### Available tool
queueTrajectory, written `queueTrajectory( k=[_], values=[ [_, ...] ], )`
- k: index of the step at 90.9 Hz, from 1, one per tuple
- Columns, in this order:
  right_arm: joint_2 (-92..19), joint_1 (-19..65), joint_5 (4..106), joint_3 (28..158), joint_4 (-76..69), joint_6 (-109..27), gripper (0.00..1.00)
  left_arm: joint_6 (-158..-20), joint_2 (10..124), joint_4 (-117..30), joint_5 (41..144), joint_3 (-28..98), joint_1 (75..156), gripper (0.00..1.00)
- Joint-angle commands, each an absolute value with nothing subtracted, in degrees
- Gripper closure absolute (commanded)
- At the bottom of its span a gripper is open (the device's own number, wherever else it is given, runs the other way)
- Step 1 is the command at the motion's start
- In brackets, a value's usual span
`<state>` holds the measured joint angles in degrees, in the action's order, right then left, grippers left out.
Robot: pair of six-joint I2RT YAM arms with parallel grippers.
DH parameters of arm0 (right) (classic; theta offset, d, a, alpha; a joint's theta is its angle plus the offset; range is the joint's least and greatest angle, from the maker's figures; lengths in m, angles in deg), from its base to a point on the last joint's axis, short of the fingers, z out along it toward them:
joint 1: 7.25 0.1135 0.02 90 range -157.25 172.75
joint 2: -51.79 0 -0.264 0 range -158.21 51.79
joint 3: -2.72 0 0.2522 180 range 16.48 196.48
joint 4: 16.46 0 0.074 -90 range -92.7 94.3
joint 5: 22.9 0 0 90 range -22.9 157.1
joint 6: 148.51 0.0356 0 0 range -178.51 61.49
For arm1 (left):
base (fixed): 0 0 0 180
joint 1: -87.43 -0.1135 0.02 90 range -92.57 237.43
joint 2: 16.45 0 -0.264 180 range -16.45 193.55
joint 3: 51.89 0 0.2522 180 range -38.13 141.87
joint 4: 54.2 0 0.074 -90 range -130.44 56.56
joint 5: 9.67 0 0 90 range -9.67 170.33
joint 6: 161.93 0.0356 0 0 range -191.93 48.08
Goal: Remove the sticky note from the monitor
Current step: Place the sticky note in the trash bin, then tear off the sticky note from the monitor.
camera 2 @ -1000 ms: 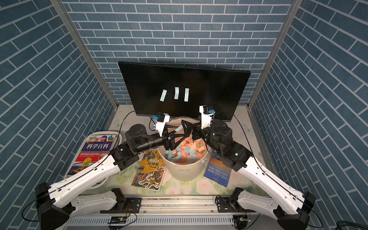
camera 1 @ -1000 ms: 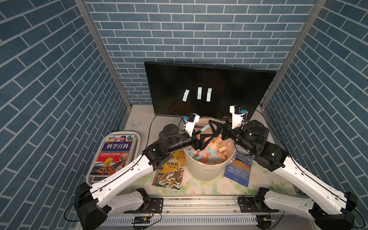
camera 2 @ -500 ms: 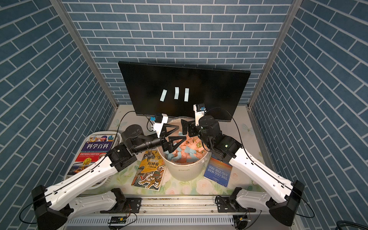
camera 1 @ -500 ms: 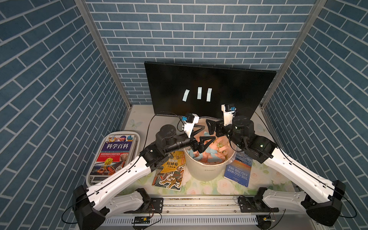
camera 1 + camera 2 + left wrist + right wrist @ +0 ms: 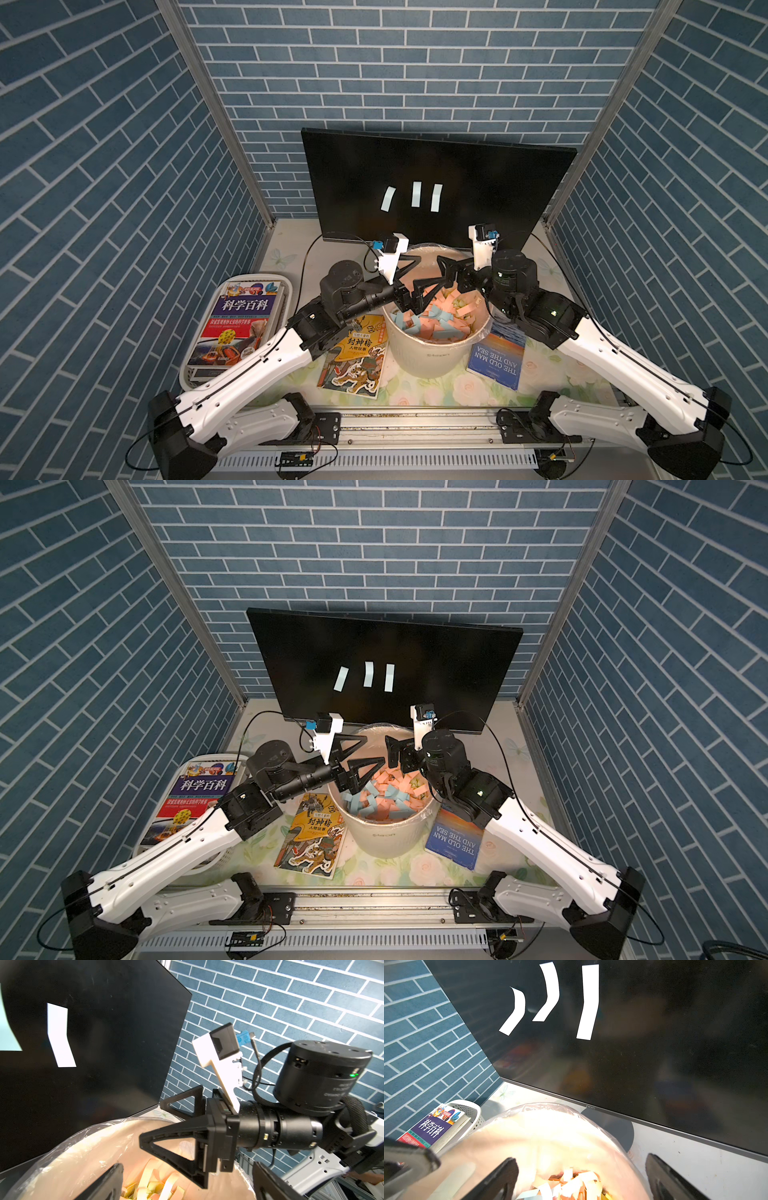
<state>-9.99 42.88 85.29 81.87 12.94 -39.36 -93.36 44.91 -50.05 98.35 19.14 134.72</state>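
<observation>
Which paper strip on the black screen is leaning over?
The pale blue sticky note at the row's end, on the side of the book basket. It slants; the middle note and the last note on the monitor stand nearly straight and look whiter.

The monitor (image 5: 436,667) is finished glossy black; beneath the left end effector (image 5: 374,749), the bin (image 5: 386,837) is lined with clear plastic.

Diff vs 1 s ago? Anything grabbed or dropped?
Left gripper opened a bit wider above the bin. Right gripper shifted slightly toward the middle, still open. Neither holds anything now. Three notes on the monitor, the bin and the books look unchanged.
</observation>
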Motion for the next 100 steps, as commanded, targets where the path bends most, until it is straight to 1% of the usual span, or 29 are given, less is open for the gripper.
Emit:
queueTrajectory(
  k=[1, 38, 46, 62, 71, 81, 100],
  values=[
    [-6.91, 42.63, 83.72, 80.12, 10.97, -40.59, 0.00, -95.44, 43.40, -53.33, 94.75, 18.74, 133.39, 0.00],
    [1.89, 42.69, 78.37, 73.66, 7.44, -39.29, 0.00, -104.20, 40.24, -58.52, 87.15, 16.80, 126.59, 0.00],
    [3.72, 42.61, 76.91, 71.77, 5.52, -39.19, 0.00, -106.54, 40.66, -59.90, 88.04, 16.85, 124.21, 0.00],
    [6.79, 42.68, 75.31, 69.31, 3.32, -38.72, 0.00, -113.54, 44.40, -64.62, 94.24, 16.87, 117.73, 0.01],
    [7.67, 42.68, 74.88, 68.71, 2.89, -38.41, 0.00, -117.02, 47.61, -68.29, 97.21, 16.84, 115.44, 0.03],
    [8.25, 42.68, 74.21, 68.22, 2.66, -38.00, 0.00, -120.24, 51.01, -71.49, 99.42, 17.06, 113.48, 0.09],
    [9.52, 42.64, 73.69, 67.19, 2.57, -37.44, 0.00, -122.77, 55.85, -74.80, 99.58, 18.19, 111.85, 0.18]
  ],
)
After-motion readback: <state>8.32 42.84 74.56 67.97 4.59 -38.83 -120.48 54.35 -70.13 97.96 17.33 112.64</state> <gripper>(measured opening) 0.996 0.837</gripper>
